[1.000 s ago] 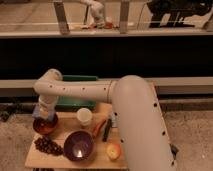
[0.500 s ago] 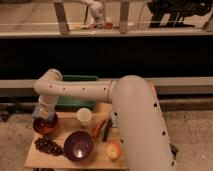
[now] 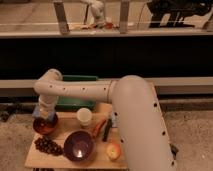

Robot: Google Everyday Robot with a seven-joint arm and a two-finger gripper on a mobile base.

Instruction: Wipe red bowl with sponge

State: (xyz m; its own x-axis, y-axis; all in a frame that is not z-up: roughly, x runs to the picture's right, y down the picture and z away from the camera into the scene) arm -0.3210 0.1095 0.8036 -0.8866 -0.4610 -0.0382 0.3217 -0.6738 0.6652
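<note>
Compared with the frames half a second and one second back, the scene reads almost unchanged: the arm (image 3: 100, 92) holds the same pose, reaching from the right over to the tabletop's (image 3: 65, 159) left edge, and no item has shifted.

The gripper (image 3: 45, 118) sits directly over the red bowl (image 3: 45, 126), which stands at the left edge of the tabletop. A bluish-grey block, the sponge (image 3: 42, 111), shows at the wrist end just above the bowl. Finger spacing: cannot tell, hidden by the wrist.

Around it: a white cup (image 3: 84, 116) near the middle, a purple bowl (image 3: 77, 145) toward the front edge, dark grapes (image 3: 48, 146) at the front left corner, an apple (image 3: 114, 150) at the front right, a carrot (image 3: 98, 127) beside a dark green vegetable (image 3: 107, 131). A green tray (image 3: 75, 102) lies along the back edge, partly covered by the arm.

The bowl's interior is mostly hidden by the gripper.
</note>
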